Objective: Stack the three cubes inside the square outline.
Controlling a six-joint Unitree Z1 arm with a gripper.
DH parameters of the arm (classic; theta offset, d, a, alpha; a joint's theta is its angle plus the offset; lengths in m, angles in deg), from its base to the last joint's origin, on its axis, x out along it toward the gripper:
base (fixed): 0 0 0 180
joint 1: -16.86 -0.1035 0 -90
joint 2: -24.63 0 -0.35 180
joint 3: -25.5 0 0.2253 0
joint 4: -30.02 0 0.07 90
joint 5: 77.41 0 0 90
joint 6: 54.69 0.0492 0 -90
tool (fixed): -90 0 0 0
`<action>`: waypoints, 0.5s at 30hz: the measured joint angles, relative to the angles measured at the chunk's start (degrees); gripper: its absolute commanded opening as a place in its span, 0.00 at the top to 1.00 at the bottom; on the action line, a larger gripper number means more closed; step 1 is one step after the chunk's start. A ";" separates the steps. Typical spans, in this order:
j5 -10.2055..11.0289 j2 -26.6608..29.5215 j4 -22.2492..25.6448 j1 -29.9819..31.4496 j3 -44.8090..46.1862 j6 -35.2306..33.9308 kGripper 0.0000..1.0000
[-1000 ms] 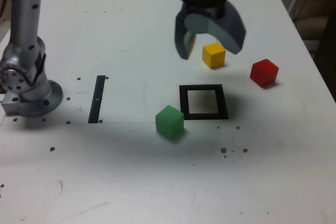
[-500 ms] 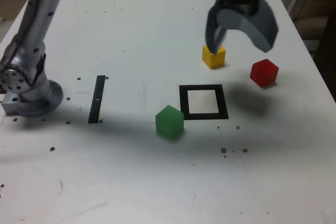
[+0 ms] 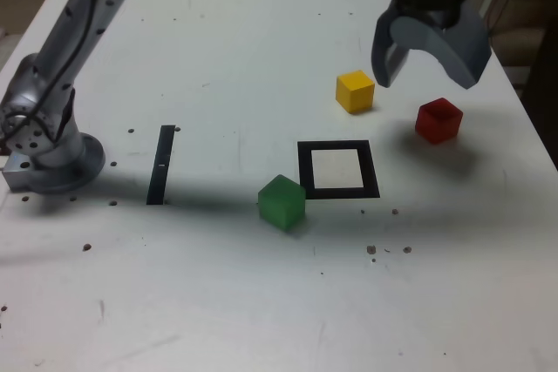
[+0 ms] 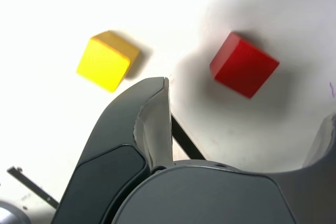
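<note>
Currently the hand (image 3: 429,82) hovers released above the table (image 3: 218,294), near the red cube (image 3: 438,120)

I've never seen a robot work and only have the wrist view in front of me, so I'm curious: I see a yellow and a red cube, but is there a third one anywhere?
Observer: Yes, a green cube sits on the table, toward the exterior view's bottom from the other two.
Visitor: Is it already inside the square outline?
Observer: No. It sits outside the square outline, by its lower left corner in the exterior view.
Visitor: And where is the end effector, seen from outside?
Observer: In the exterior view the open end effector is raised off the table, its tips showing above the red cube in the picture.
</note>
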 measured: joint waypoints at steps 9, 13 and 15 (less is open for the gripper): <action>0.12 -4.37 0.98 -1.77 -5.17 5.58 0.01; 0.77 -5.79 1.00 -2.15 -7.56 9.48 0.01; 0.98 -6.12 1.00 -2.21 -7.94 11.95 0.01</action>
